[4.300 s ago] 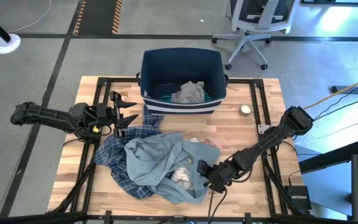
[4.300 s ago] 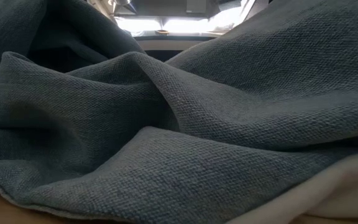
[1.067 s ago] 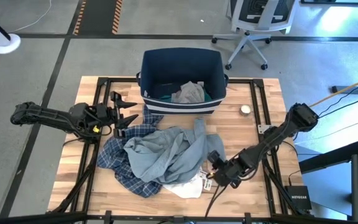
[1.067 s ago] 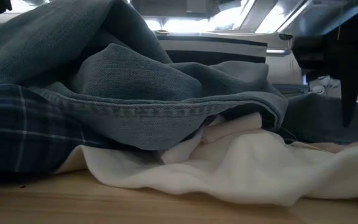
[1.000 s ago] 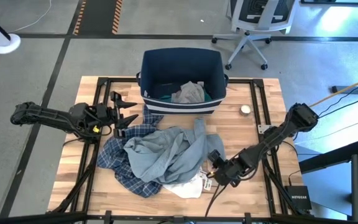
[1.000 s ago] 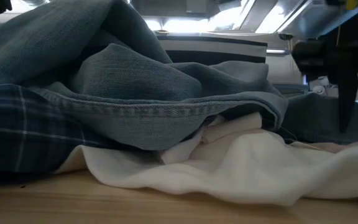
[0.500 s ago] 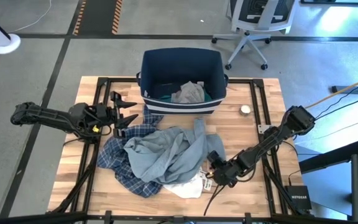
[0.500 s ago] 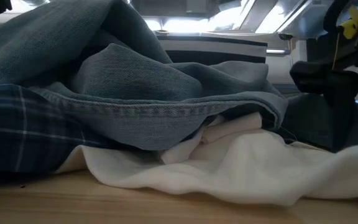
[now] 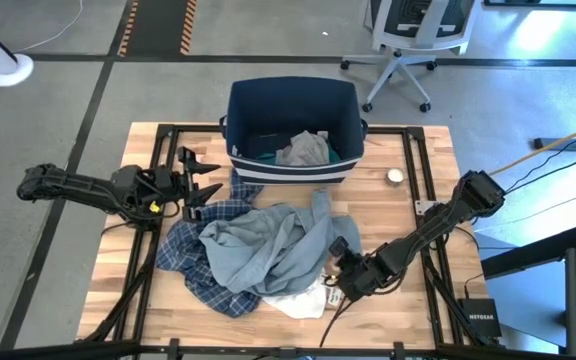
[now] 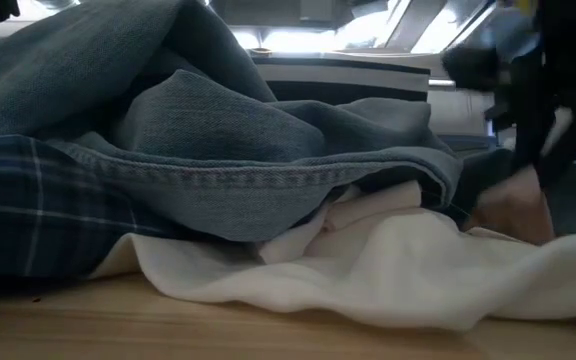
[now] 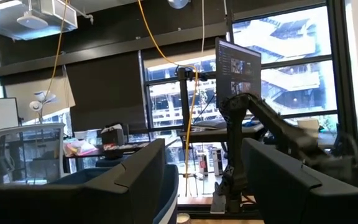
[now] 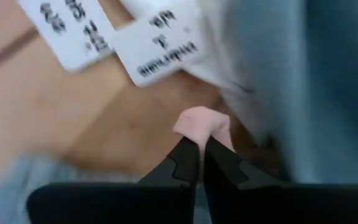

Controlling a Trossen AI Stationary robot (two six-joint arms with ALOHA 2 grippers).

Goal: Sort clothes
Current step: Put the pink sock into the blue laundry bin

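A pile of clothes lies mid-table: a large light grey-blue garment point(image 9: 268, 245) on top, a blue-and-white plaid shirt point(image 9: 190, 258) under its left side, and a white piece point(image 9: 303, 298) at the near edge. My right gripper point(image 9: 340, 272) stands at the pile's right side, shut on a small pink piece point(image 12: 199, 123), which also shows in the low view point(image 10: 513, 212). My left gripper point(image 9: 203, 176) is open and empty at the table's left, pointing toward the right. No black piece shows. My right gripper pinches a small fold of the pink piece point(image 12: 197, 127) between its two fingertips, the cloth sticking out just past them. The fingers slant down toward the table beside the pile's right edge. Whether the rest of the pink piece lies on the table is hidden.
The navy bin point(image 9: 291, 165) with white stripes stands at the far middle and holds a grey garment point(image 9: 303, 150). A small round white thing point(image 9: 395, 176) lies to its right. White labels point(image 12: 160, 53) on the white piece lie near my right gripper. Bare wood shows at the right.
My right gripper has gone a little toward the table's far side. The pink piece now shows below it in the low view, where none showed before. The pile has kept its shape.
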